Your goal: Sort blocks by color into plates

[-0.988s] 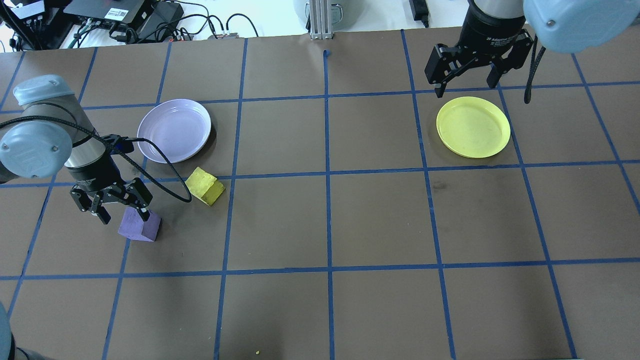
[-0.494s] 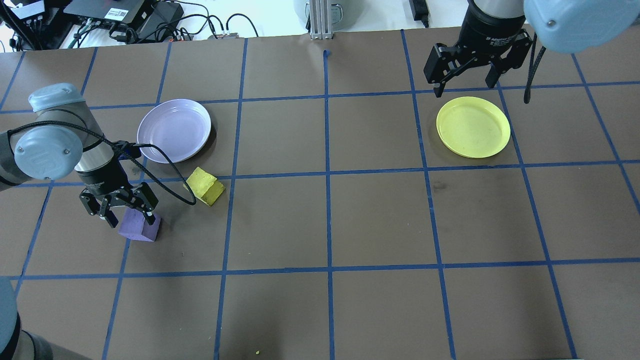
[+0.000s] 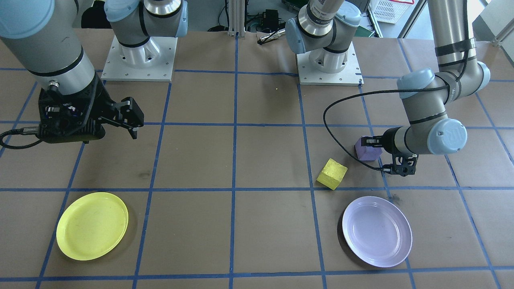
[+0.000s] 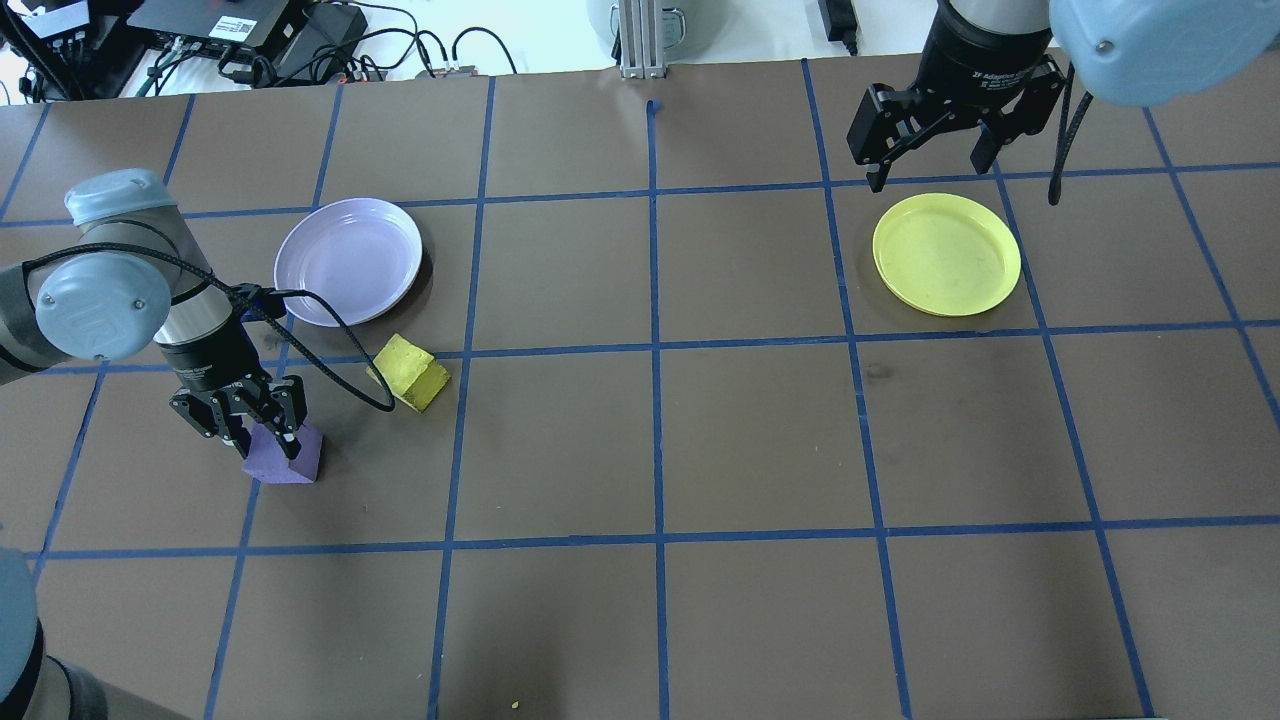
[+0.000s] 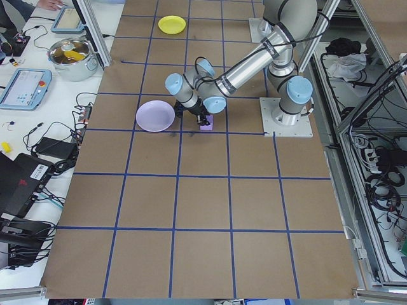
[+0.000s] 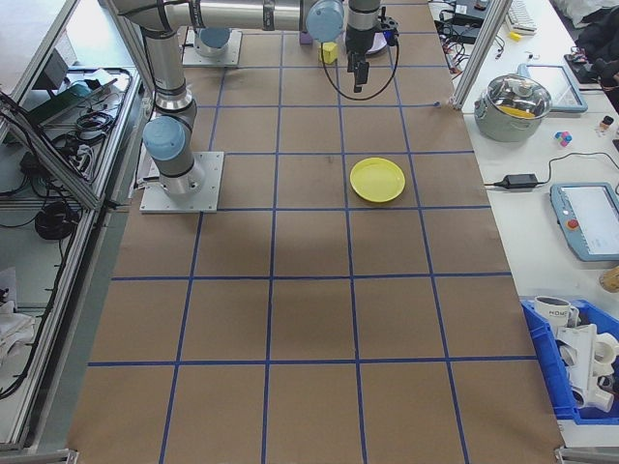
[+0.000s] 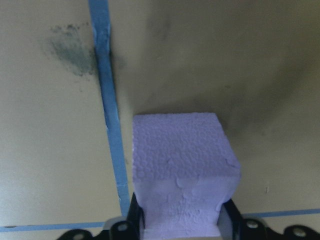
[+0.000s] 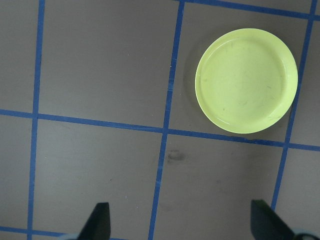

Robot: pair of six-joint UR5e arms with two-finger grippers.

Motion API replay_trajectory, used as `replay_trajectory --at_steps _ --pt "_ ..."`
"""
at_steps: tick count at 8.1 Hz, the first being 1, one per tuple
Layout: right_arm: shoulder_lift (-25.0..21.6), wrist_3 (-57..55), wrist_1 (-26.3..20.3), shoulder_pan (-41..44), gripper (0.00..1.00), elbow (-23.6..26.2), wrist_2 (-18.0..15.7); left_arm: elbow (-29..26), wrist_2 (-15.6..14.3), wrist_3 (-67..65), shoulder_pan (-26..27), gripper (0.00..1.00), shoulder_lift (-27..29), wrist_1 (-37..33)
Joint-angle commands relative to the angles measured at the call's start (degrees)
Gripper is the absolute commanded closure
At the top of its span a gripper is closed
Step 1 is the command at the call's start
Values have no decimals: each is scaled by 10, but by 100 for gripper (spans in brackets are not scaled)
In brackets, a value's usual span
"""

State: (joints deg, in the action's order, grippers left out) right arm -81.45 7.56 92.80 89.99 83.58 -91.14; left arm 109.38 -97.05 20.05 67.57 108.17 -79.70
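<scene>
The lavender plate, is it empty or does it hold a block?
Empty. The lavender plate shows only its bare inside; the purple block and the yellow block lie outside it.

I see brown table (image 4: 650,440), blue tape grid. Lavender plate (image 4: 348,261) at 10 o'clock, yellow plate (image 4: 946,254) at 2. Yellow block (image 4: 410,371), purple block (image 4: 285,455) at 9, near lavender plate.

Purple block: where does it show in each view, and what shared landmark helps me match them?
Front-facing: purple block, right of centre, in the left claw.
Overhead: left side, under the claw.
Exterior left: upper middle.
Exterior right: top edge, small.
Left wrist: centre.
Right wrist: not in it.
Landmark: the yellow block beside it, where that shows.
</scene>
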Motion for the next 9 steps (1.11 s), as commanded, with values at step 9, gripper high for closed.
replay_trajectory --at_steps 9 --pt "-2 1 -1 0 0 0 0 -378 30 -47 50 77 115 -192"
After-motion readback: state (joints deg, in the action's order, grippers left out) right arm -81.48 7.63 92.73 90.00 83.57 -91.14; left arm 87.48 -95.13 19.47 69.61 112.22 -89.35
